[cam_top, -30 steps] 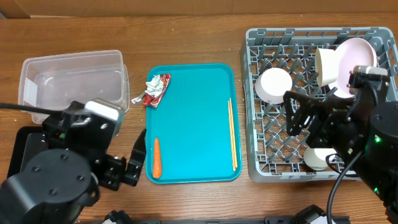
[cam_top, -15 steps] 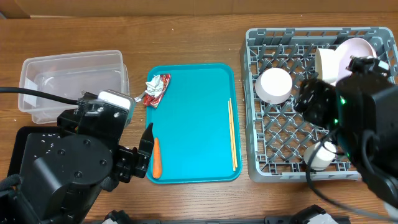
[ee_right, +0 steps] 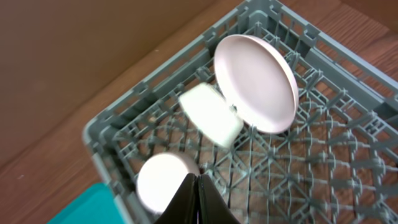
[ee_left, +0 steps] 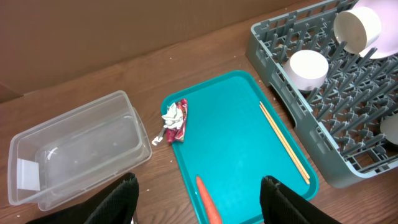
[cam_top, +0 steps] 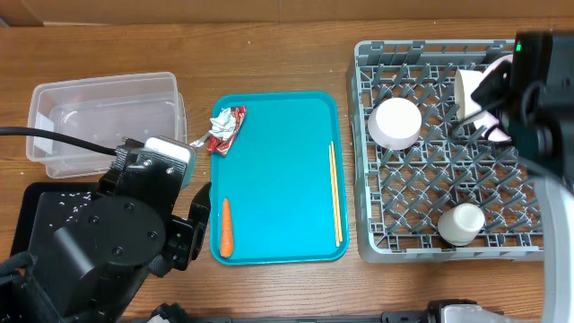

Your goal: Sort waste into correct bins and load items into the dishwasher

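Observation:
An orange carrot (cam_top: pixel 226 226) (ee_left: pixel 208 202) lies at the near left of the teal tray (cam_top: pixel 278 161). My left gripper (ee_left: pixel 200 202) hangs above it, open and holding nothing, with its fingers either side of the carrot in the left wrist view. The red-and-white wrapper (cam_top: pixel 224 128) (ee_left: pixel 175 119) lies on the tray's far left corner. Chopsticks (cam_top: pixel 334 193) (ee_left: pixel 285 142) run along the tray's right edge. The grey dish rack (cam_top: pixel 363 152) (ee_right: pixel 118 134) holds a plate (ee_right: pixel 256 83), two bowls (cam_top: pixel 395 123) (ee_right: pixel 210 113) and a cup (cam_top: pixel 460 223). My right gripper (ee_right: pixel 198 199) is shut and empty, high above the rack.
A clear tub (cam_top: pixel 103 117) (ee_left: pixel 74 149) stands at the left. In front of it a black tray (cam_top: pixel 36 215) holds rice-like scraps (cam_top: pixel 67 205) and is partly covered by my left arm. My right arm (cam_top: pixel 538 90) overhangs the rack's back right.
My right arm has moved down and away from the rack's front to its back right, and its jaws have closed. The cup now stands uncovered. My left gripper's jaws have narrowed a little.

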You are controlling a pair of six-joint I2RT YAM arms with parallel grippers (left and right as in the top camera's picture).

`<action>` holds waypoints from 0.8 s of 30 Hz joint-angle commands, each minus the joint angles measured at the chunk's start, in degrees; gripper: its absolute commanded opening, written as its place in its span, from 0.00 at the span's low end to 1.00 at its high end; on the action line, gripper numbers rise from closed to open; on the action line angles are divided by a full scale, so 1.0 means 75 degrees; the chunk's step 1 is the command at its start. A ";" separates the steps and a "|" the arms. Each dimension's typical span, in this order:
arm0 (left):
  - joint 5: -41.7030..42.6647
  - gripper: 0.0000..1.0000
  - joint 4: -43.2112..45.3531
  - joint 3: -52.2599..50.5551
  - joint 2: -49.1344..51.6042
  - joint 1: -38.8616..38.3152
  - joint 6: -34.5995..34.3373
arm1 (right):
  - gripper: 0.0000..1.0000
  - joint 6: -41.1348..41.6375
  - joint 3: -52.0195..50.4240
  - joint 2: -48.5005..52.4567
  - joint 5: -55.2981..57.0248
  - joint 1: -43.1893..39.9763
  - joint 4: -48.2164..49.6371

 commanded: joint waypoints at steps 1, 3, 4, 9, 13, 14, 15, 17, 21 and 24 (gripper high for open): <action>0.0093 0.67 0.0003 -0.0006 0.0009 0.0023 -0.0067 | 0.04 -0.0810 0.0012 0.0737 -0.0845 -0.0577 0.0391; 0.0090 0.70 -0.0003 -0.0006 0.0017 0.0023 -0.0064 | 0.04 -0.1008 0.0012 0.1148 -0.1131 -0.0845 0.0600; 0.0090 0.71 -0.0009 -0.0006 0.0017 0.0023 -0.0064 | 0.04 -0.1081 0.0012 0.1349 -0.1241 -0.0970 0.0691; 0.0093 0.71 -0.0017 -0.0006 0.0032 0.0023 -0.0067 | 0.04 -0.1364 0.0012 0.2232 -0.1801 -0.1547 0.0938; 0.0090 0.72 -0.0015 -0.0006 0.0035 0.0023 -0.0064 | 0.04 -0.1772 0.0012 0.2731 -0.2460 -0.1801 0.0982; 0.0090 0.72 -0.0015 -0.0006 0.0032 0.0023 -0.0067 | 0.04 -0.1769 0.0012 0.2824 -0.2375 -0.1830 0.0985; 0.0093 0.72 -0.0015 -0.0006 0.0035 0.0023 -0.0067 | 0.04 -0.1766 0.0012 0.2879 -0.2296 -0.1836 0.1000; 0.0093 0.72 -0.0015 -0.0006 0.0047 0.0023 -0.0070 | 0.04 -0.1766 0.0012 0.2973 -0.2113 -0.1833 0.1075; 0.0099 0.71 -0.0017 -0.0006 0.0085 0.0023 -0.0070 | 0.04 -0.1769 0.0012 0.3127 -0.1976 -0.1833 0.1233; 0.0154 0.69 -0.0017 -0.0006 0.0082 0.0023 -0.0067 | 0.04 -0.1772 0.0009 0.3316 -0.1976 -0.1833 0.1265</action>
